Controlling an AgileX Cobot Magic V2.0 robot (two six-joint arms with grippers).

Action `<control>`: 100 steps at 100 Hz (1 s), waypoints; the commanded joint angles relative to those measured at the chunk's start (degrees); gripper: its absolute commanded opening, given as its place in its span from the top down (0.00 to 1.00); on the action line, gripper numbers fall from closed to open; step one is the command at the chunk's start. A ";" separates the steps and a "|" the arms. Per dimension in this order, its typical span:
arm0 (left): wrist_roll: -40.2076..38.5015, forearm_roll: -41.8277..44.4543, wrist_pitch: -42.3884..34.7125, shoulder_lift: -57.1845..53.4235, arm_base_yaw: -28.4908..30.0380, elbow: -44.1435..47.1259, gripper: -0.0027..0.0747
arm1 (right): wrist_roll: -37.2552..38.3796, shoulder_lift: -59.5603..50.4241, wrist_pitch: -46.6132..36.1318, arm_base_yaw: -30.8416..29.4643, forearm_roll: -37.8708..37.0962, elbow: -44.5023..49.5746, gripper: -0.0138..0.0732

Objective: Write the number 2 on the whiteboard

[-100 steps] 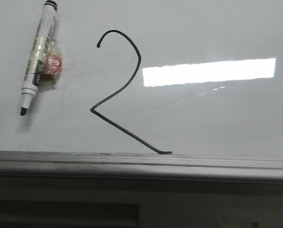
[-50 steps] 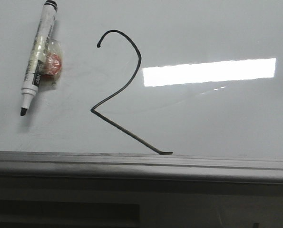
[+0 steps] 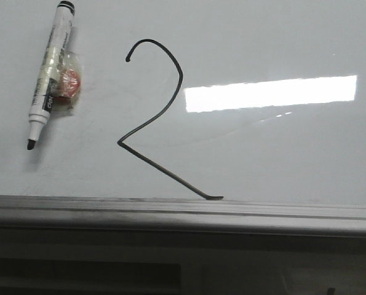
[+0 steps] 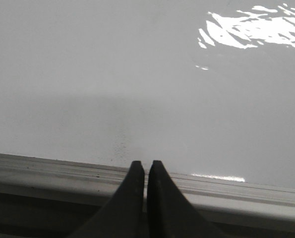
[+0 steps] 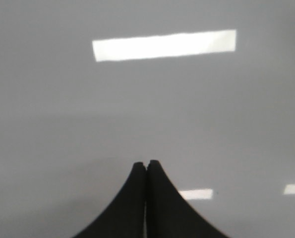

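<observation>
The number 2 (image 3: 160,117) is a thin black line on the whiteboard (image 3: 281,147), with a hooked top, a sharp angle at the left and a diagonal base ending at the board's near frame. A white marker with a black cap end (image 3: 47,74) lies on the board at the far left, tip uncapped, beside a small clear wrapper with something red in it (image 3: 69,85). No gripper shows in the front view. My left gripper (image 4: 146,163) is shut and empty over the board's frame (image 4: 48,171). My right gripper (image 5: 147,163) is shut and empty over bare board.
The grey metal frame edge (image 3: 183,212) runs along the board's near side, with a darker ledge below it. A bright rectangular light reflection (image 3: 269,93) lies on the board to the right of the 2.
</observation>
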 commanded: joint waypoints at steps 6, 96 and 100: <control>-0.61 0.00 -3.28 -1.52 -0.08 1.64 0.99 | -0.28 -1.38 -0.63 -0.37 0.99 1.29 0.92; -0.61 0.00 -3.28 -1.52 -0.08 1.64 0.99 | -0.28 -1.38 4.20 -0.27 1.52 1.29 0.92; -0.61 0.00 -3.28 -1.52 -0.08 1.64 0.99 | -0.28 -1.38 4.20 -0.27 1.52 1.29 0.92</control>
